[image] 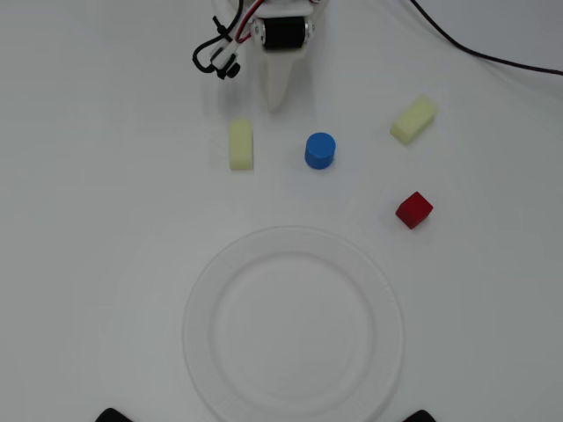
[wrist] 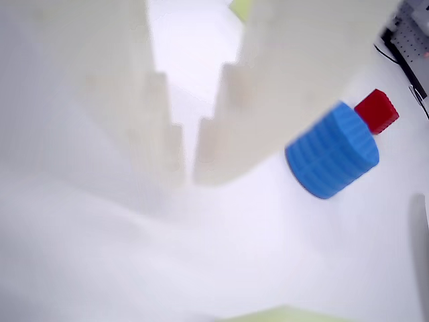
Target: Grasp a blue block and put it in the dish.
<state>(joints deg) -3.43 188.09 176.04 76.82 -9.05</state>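
The blue block (image: 320,150) is a short cylinder standing on the white table, a little above the dish (image: 202,299), a large white plate that is empty. My gripper (image: 277,104) hangs at the top centre, pointing down toward the table, up and to the left of the block and apart from it. Its white fingers are closed together with nothing between them. In the wrist view the gripper (wrist: 188,176) shows only a thin slit between its fingers, and the blue block (wrist: 333,151) lies to the right of them.
A red cube (image: 413,209) sits right of the blue block and also shows in the wrist view (wrist: 377,111). Two pale yellow blocks lie at the left (image: 241,145) and upper right (image: 413,120). A black cable (image: 493,54) runs across the top right.
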